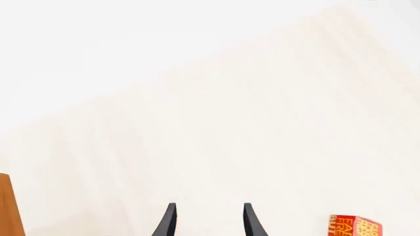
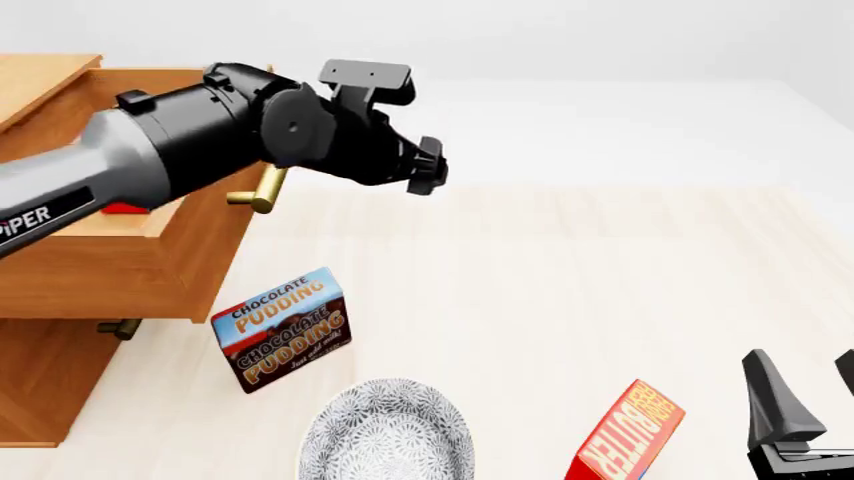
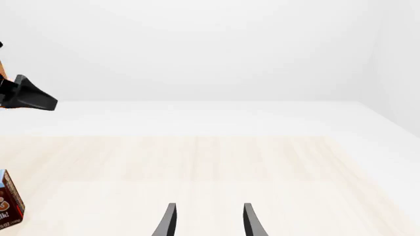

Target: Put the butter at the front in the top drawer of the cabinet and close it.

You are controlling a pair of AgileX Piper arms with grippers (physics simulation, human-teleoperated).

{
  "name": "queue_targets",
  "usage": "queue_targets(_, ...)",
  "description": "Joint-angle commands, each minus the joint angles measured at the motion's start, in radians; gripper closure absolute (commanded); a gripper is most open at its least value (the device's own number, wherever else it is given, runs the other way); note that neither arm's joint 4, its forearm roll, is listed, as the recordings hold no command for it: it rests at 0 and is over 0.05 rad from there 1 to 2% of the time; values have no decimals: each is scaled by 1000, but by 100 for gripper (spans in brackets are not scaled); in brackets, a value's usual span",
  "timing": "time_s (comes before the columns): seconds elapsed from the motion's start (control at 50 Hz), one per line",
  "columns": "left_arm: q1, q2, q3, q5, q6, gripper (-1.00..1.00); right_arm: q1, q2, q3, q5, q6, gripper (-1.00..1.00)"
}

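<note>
Left hand [image 1: 206, 221] hangs in the air with its fingers spread and nothing between them, its arm stretched across the pulled-out top drawer [image 2: 127, 255] of the cabinet [image 2: 40, 380], where a scrap of red peeks out inside. Right hand [image 2: 807, 395] sits low at the near right, fingers apart and empty, just beside the butter [image 2: 625, 435] leaning on the pale surface [image 2: 561, 290]. The chocolate pudding box [image 2: 283, 328] stands by the cabinet, near a patterned bowl [image 2: 387, 435].

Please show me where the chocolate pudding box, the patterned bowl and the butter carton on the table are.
chocolate pudding box [image 2: 282, 329], front view, on its lettered front face.
patterned bowl [image 2: 387, 433], front view, on its speckled inside.
butter carton [image 2: 625, 435], front view, on its red lettered side.
</note>
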Motion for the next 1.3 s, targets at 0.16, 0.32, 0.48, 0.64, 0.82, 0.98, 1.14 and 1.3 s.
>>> queue_targets(0.16,33,56,82,-107,-54,-100,0,-3,1,2,0,-100)
queue_targets(0.32,74,51,101,-121,-47,-100,0,-3,1,2,0,-100)
queue_targets(0.48,108,44,122,-125,-37,-100,0,-3,1,2,0,-100)
queue_targets(0.64,148,23,146,-126,-30,-100,0,-3,1,2,0,-100)
queue_targets(0.82,172,18,170,-138,-32,-100,0,-3,1,2,0,-100)
queue_targets(0.98,193,9,181,-137,-33,-100,0,-3,1,2,0,-100)
queue_targets(1.14,225,-9,206,-140,-24,-100,0,-3,1,2,0,-100)
queue_targets(1.3,255,-24,234,-149,-19,-100,0,-3,1,2,0,-100)
